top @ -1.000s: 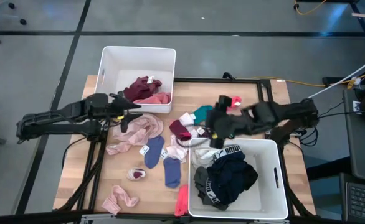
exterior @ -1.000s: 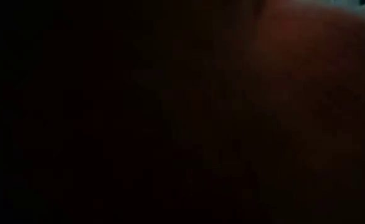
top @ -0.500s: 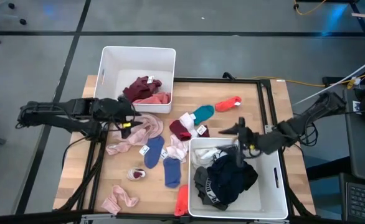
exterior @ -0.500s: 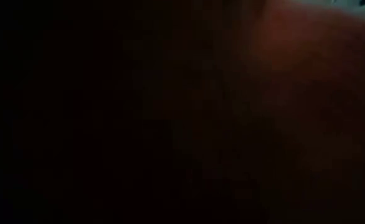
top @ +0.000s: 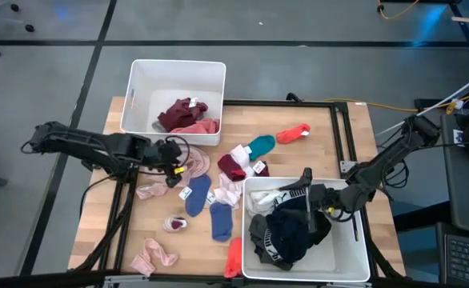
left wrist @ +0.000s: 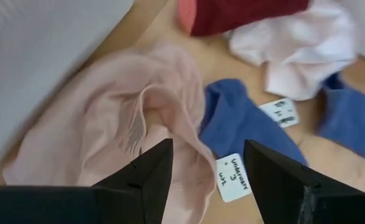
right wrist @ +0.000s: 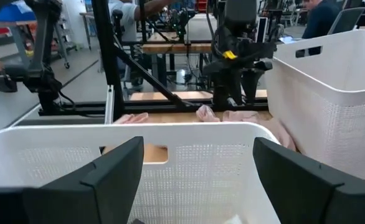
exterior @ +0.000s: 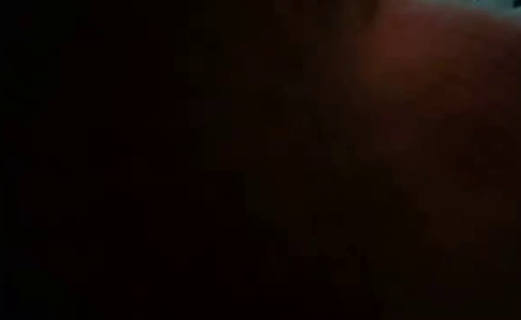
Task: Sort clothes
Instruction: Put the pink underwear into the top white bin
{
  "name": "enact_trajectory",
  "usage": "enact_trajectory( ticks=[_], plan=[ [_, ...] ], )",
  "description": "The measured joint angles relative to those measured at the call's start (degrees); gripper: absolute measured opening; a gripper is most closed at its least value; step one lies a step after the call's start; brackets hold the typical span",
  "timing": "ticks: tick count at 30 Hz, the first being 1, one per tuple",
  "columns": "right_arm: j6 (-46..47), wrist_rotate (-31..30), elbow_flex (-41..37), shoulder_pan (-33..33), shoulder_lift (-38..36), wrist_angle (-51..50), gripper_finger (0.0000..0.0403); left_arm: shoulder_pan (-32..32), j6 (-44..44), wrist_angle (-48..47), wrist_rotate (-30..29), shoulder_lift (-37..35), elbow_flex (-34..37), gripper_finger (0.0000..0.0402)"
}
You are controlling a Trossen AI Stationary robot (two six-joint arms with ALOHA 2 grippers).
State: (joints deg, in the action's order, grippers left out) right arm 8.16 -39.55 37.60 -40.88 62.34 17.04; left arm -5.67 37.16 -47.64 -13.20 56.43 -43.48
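Observation:
Clothes lie spread over the wooden table: a pale pink garment, two blue socks, a maroon piece, a teal sock and a red sock. My left gripper hangs open, slanting down over the pink garment, beside a tagged blue sock. It touches nothing. My right gripper stands open and level over the near right bin, above the dark clothes piled in it. The low view is dark.
A second white bin at the far left holds maroon and pink pieces. More pink pieces and a red one lie near the front edge. In the right wrist view the bin's wall stands just ahead.
My right gripper has swung from above the middle clothes toward the near right, sunk over the near right bin and tipped from pointing down to level, staying open. My left gripper has moved toward the front and down, over the pink garment, and tipped downward, still open.

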Motion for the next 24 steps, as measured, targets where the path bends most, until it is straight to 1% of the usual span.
enact_trajectory(
  ticks=[6, 11, 12, 15, 17, 21, 24],
  plan=[
    [-0.67, 0.04, 0.0, 0.0, 0.98, -0.07, 0.0303, 0.02, 3.55, 0.55, -0.85, 7.06, 0.34, 0.0186],
    [-1.09, 0.04, 0.0, 0.02, 0.99, -0.11, 0.0303, 0.02, 4.77, 4.61, -2.13, 11.96, 3.9, 0.0186],
    [-1.25, 0.04, 0.0, 0.02, 0.99, -0.08, 0.0303, 0.02, 5.23, 5.61, -3.36, 12.65, 4.68, 0.0186],
    [-1.58, 0.04, 0.0, 0.02, 0.99, -0.07, 0.0303, 0.02, 7.35, 7.27, -9.47, 14.76, 7.12, 0.0186],
    [-1.58, 0.03, 0.0, 0.02, 0.99, -0.03, 0.0303, 0.04, 7.39, 9.51, -11.65, 15.93, 8.75, 0.0186],
    [-1.59, 0.04, 0.0, 0.02, 0.99, -0.02, 0.0303, 0.46, 7.14, 14.65, -12.05, 18.1, 12.01, 0.0186],
    [-1.59, 0.04, 0.0, 0.02, 0.99, -0.03, 0.0303, 0.49, 6.4, 19.92, -11.17, 19.29, 14.59, 0.0186]
  ],
)
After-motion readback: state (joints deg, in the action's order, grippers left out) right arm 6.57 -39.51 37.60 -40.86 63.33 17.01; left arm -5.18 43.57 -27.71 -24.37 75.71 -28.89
